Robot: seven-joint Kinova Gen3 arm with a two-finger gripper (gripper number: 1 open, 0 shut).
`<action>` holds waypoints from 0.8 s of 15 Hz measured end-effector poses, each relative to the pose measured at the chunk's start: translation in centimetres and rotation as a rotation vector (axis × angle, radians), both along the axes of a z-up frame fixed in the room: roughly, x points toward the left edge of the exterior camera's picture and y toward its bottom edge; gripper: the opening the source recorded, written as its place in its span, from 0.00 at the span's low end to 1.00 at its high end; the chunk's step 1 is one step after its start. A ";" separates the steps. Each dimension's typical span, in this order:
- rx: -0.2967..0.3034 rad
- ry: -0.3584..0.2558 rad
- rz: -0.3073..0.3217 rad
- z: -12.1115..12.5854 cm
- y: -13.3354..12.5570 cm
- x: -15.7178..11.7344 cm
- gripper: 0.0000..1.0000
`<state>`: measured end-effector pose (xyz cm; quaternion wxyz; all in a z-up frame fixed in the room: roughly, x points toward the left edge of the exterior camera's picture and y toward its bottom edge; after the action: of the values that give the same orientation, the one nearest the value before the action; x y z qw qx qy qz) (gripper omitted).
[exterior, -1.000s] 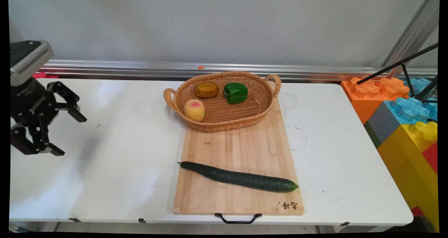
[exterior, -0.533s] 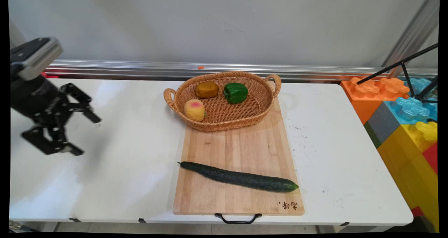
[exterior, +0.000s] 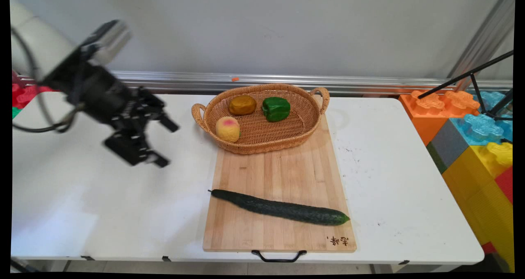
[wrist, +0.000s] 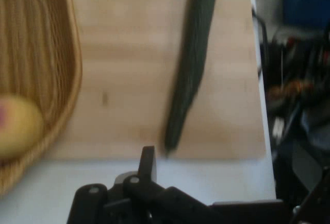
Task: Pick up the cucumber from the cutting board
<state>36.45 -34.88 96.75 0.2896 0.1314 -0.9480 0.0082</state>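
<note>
Though fingers [exterior: 164, 145] spread, cucumber [exterior: 281, 207] well apart, ungrasped.

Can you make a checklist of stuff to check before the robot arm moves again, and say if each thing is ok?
1. Black two-finger gripper open: ok, fingers spread apart.
2. Gripper holding nothing: ok, nothing between the fingers.
3. Gripper above the white table, left of the oval wicker basket: ok, touching nothing.
4. Long dark green cucumber lying flat on the wooden cutting board: ok.
5. Green bell pepper, brown round fruit and yellow-pink peach inside the basket: ok.
6. How high the gripper is above the table: cannot tell.
</note>
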 end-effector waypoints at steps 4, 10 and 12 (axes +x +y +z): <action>0.013 0.079 -0.056 -1.9 -3.0 -5.2 1.00; 0.003 0.095 -0.196 -7.1 -4.9 -12.3 1.00; 0.000 0.079 -0.221 -9.5 -4.9 -14.1 1.00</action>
<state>22.35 -39.80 87.27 0.3261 0.0261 -0.9445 -0.0290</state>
